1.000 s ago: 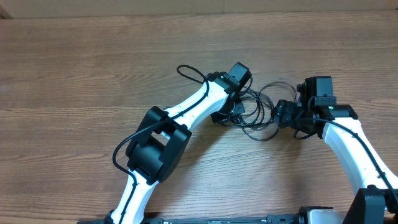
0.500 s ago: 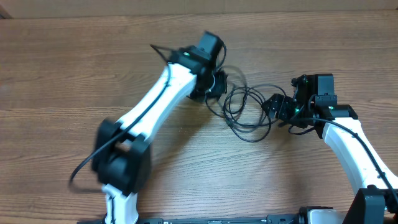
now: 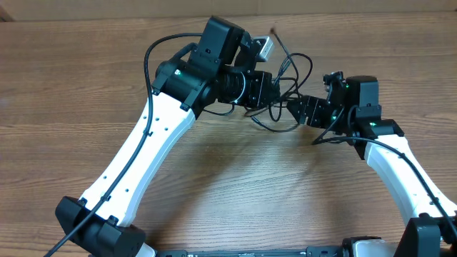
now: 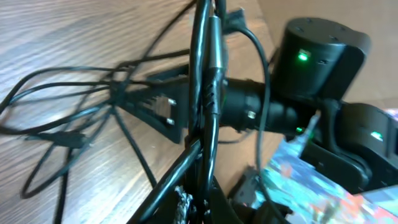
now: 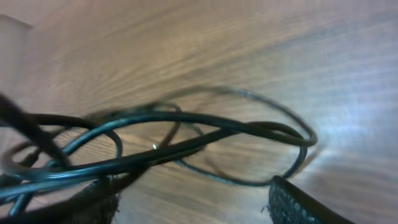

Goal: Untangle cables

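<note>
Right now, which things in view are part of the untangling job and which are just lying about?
Job: the cables, strung between left gripper and right gripper.
Not the job: wooden table; the arms' own thicker wires.

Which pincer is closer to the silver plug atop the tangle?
Left. The left pincer sits just below the silver plug; the right pincer is farther, down-right.

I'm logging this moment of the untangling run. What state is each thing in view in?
cables: tangled, with several loops crossing and strung between the two grippers.
left gripper: appears shut on the cables.
right gripper: open, with cable strands passing across the gap between its fingers.
table: bare wood, with the loops lifted clear above it.
</note>
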`<state>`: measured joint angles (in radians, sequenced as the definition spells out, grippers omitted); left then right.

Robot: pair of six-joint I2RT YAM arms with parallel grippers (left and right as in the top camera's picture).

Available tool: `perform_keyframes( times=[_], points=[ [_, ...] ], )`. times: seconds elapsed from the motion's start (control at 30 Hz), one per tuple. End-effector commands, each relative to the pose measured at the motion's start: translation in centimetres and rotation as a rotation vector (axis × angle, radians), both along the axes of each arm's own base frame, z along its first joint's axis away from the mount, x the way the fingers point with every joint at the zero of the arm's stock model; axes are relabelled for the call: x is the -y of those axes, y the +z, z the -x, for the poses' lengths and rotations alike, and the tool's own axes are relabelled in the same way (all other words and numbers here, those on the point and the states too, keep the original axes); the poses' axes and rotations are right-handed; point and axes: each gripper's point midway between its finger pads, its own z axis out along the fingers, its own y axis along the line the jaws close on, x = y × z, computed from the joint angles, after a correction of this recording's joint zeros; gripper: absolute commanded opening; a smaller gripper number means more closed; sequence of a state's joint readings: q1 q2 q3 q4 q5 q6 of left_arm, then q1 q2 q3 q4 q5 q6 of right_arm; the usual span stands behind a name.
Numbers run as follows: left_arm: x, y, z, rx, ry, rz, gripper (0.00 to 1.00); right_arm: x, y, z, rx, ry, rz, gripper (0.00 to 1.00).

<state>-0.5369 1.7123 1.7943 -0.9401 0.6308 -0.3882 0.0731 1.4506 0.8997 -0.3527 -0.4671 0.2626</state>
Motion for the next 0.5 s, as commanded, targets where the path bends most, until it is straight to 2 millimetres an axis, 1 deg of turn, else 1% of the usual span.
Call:
perform_keyframes(
  times=[0.0,0.03,0.07,0.1,0.17,0.23,0.3,0.37,0.47],
  points=[
    [0.4,4.0,2.1,0.060,-0.088,0.106,0.04,-0.9,1.5,-1.0,0.065,0.017,0.005,0.65],
    [0.3,4.2,2.2,0.064,-0.088,0.109,0.04,-0.8,1.5,-1.2,0.071,0.008,0.017,0.61],
    [0.2,4.4,2.2,0.069,-0.087,0.112,0.04,-0.4,1.4,-1.4,0.075,-0.015,0.035,0.61],
    [-0.1,4.8,2.3,0.078,-0.083,0.116,0.04,0.3,1.3,-1.9,0.067,-0.077,0.045,0.64],
    [-0.4,5.1,2.3,0.102,-0.083,0.115,0.04,0.4,1.8,-2.4,0.079,-0.108,0.026,0.72],
    [-0.9,5.1,1.8,0.127,-0.056,0.089,0.04,-0.8,3.0,-2.8,0.122,-0.064,-0.037,0.75],
    [-1.7,4.3,1.0,0.144,-0.005,0.032,0.04,-2.7,4.9,-2.6,0.174,0.034,-0.128,0.76],
    [-2.7,3.3,0.0,0.155,0.059,-0.041,0.04,-4.3,6.6,-2.2,0.223,0.129,-0.207,0.76],
    [-3.2,2.9,-0.3,0.164,0.078,-0.075,0.04,-6.3,9.1,-1.1,0.294,0.273,-0.309,0.76]
  ],
)
